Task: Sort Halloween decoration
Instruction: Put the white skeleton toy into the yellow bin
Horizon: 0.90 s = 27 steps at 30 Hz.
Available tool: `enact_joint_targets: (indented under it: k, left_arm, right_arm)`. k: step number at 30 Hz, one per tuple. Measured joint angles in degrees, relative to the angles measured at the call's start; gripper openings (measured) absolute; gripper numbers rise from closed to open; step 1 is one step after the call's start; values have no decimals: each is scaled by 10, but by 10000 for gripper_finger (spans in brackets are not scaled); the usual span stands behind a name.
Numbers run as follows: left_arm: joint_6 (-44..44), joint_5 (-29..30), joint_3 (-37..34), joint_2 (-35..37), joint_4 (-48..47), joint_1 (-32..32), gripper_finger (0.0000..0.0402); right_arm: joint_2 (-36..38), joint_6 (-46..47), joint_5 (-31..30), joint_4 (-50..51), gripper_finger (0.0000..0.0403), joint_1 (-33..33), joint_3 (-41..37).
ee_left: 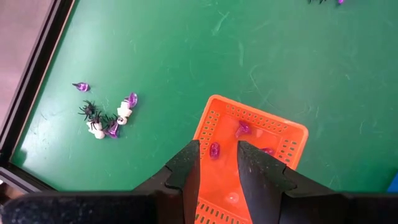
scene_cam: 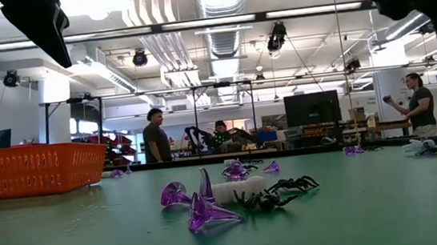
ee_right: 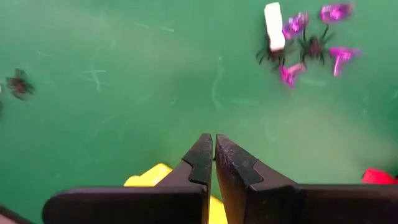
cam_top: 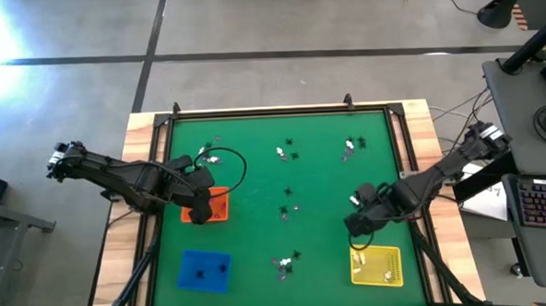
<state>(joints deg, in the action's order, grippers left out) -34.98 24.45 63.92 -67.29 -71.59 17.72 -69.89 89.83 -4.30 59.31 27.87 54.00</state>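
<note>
Lay broad and green across the middle of the high view, the desk (cam_top: 255, 172), framed in black with pale wood at its sides. Stood on grey concrete floor (cam_top: 249, 25) crossed by dark lines.

Opened behind it in the low view alone, a workshop with ceiling ducts, a dark monitor (scene_cam: 312, 108) and three people (scene_cam: 155, 135) well back from the desk.

Sat along the lower part of the high view, three trays: the orange tray (cam_top: 218, 205) at left centre, the blue tray (cam_top: 204, 268) at lower left, the yellow tray (cam_top: 378, 266) at lower right.

Reached in from the left, the left arm, its left hand (cam_top: 199, 212) over the orange tray's left edge. Seen in the left wrist view, fingers (ee_left: 189, 168) slightly spread with nothing between them, purple pieces (ee_left: 242, 129) lying in the tray beneath.

Came from the right, the right arm, its right hand (cam_top: 359, 225) just above the yellow tray. Pressed together in the right wrist view, its fingers (ee_right: 202, 158), pinching nothing visible.

Lay scattered over the green in small clusters, the Halloween decoration (cam_top: 287, 153): white, black and purple bits, mostly in the upper and central part of the high view. Shown close in the low view, purple cones (scene_cam: 198, 205), a white piece and black spiders (scene_cam: 278, 193) touching one another.
</note>
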Motion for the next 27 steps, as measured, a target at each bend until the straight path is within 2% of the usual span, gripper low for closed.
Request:
enact_joint_targets:
  k: [6, 13, 19, 27]
  left_arm:
    - [0, -11, 0, 0, 0, 2, 89]
    - [-1, -15, 0, 2, 0, 12, 89]
    - [-5, -15, 0, 8, 0, 15, 89]
    - [-10, -16, 0, 10, 2, 15, 89]
  right_arm:
    - [-25, -105, 0, 0, 20, -60, 0]
    - [-61, -222, -2, 6, 80, -137, 0]
    - [-95, -259, -4, 6, 112, -181, -7]
    - [-152, -297, -2, 2, 116, -203, -10]
